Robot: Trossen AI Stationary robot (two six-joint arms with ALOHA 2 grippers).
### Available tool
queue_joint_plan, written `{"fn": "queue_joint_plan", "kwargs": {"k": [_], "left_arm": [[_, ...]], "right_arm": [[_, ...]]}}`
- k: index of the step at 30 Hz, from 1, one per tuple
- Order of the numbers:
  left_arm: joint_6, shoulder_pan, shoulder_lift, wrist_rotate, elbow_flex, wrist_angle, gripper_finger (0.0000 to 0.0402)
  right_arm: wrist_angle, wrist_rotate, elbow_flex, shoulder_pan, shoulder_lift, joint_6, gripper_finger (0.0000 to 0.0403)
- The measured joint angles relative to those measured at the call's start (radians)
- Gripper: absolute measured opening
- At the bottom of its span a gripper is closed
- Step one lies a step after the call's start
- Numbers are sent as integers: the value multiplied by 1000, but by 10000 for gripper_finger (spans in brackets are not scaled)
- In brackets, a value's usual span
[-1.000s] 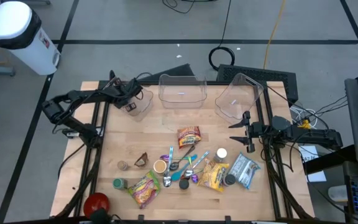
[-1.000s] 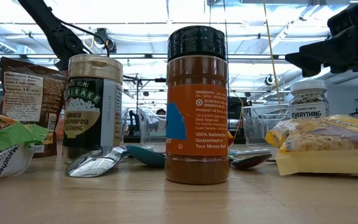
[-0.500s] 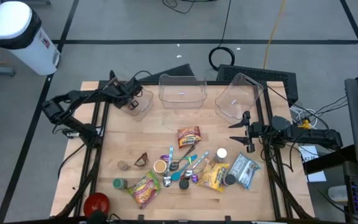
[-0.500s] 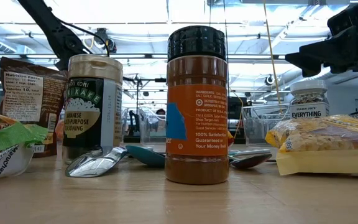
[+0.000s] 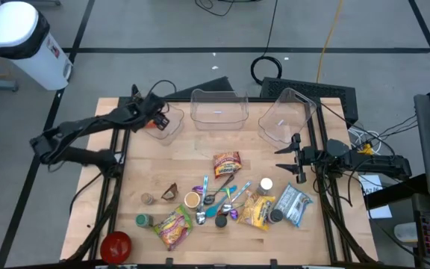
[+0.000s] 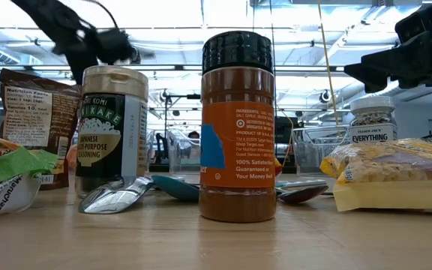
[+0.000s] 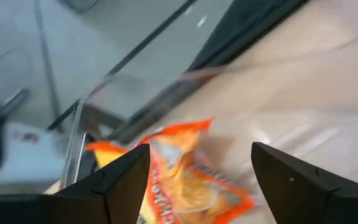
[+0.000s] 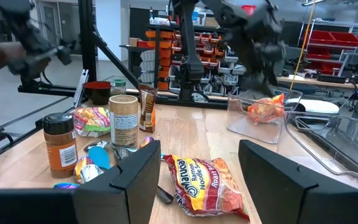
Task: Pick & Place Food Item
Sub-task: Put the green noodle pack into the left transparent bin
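Observation:
An orange snack packet [image 7: 179,171] lies on the floor of the clear bin [image 5: 169,125] at the table's far left corner. It also shows through the bin's wall in the right wrist view [image 8: 263,108]. My left gripper [image 5: 157,116] hangs open just above that bin, and its fingers [image 7: 126,180] stand to either side of the packet, clear of it. My right gripper [image 5: 293,158] waits open at the table's right edge, pointing level across the table, with nothing between its fingers.
Two more clear bins [image 5: 219,109] [image 5: 286,118] stand along the far edge. A ramen packet [image 5: 227,163], spice jars [image 6: 238,127], spoons, snack bags [image 5: 173,226] and a red bowl [image 5: 115,244] crowd the table's near half. Bare wood lies between bins and pile.
My left gripper has risen out of the far-left bin and drawn back a little toward the table's left edge, its arm folding outward. The orange packet stays in the bin.

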Motion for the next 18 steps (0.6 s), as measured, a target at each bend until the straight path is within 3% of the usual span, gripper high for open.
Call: {"fn": "queue_joint_plan", "kwargs": {"k": [4, 8, 12, 18], "left_arm": [[-36, -53, -127, 148, 0, 15, 282], [-104, -114, -210, 402, 0, 85, 276], [-119, -192, -230, 631, 0, 156, 274], [-131, -352, -229, 889, 0, 128, 273]], "right_arm": [[0, 0, 0, 0, 0, 0, 210], [0, 0, 0, 0, 0, 0, 210], [0, 0, 0, 0, 0, 0, 210], [0, 0, 0, 0, 0, 0, 210]]}}
